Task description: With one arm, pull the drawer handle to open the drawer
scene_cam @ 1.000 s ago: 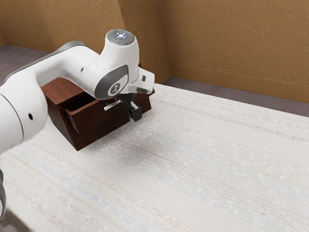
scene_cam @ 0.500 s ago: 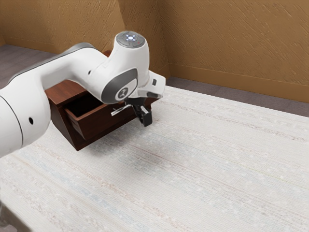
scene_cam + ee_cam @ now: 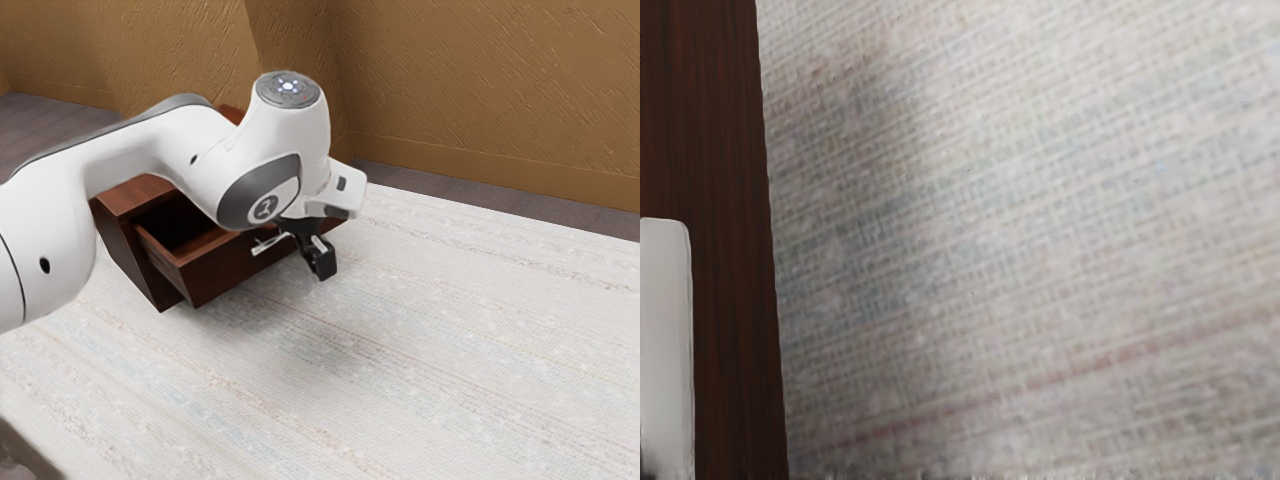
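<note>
Dark-wood drawer point(image 3: 230, 270) sits further out than a second ago, opening well; whether the fingers point(image 3: 322, 264) clamp its handle point(image 3: 266, 244), I cannot tell.

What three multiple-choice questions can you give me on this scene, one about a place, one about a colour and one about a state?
1. Where on the table does the cabinet stand?
A. At the exterior view's left
B. In the middle
C. At the exterior view's right

2. What colour is the cabinet?
A. White
B. Dark reddish brown
C. Blue

3. What state is the drawer in?
A. Shut flush
B. Lying out on the table
C. Partly pulled out

Answers:
1 A: it stands at the table's left end in the exterior view.
2 B: its top and the drawer's front show dark reddish wood.
3 C: the drawer's front stands out from the cabinet and its hollow inside shows.
</note>
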`<move>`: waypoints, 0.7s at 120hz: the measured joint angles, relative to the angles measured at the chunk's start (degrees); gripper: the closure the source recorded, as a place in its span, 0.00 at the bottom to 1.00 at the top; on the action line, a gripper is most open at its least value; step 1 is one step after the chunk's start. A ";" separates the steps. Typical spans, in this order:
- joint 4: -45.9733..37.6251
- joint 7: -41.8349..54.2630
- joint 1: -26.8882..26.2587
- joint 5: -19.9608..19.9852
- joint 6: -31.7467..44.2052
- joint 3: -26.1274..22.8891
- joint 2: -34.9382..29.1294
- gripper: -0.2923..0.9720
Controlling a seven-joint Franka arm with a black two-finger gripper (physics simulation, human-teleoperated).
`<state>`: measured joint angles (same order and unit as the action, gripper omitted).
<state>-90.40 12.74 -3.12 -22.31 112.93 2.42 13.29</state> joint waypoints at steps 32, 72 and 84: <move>-0.92 -1.41 -1.79 0.47 0.11 0.34 -1.21 0.29; -1.59 -2.84 -2.08 0.36 0.13 0.59 -2.98 0.46; -1.69 -3.01 -2.65 0.58 0.01 0.54 -3.77 0.40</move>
<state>-92.09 9.73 -5.77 -21.72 112.94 2.97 9.52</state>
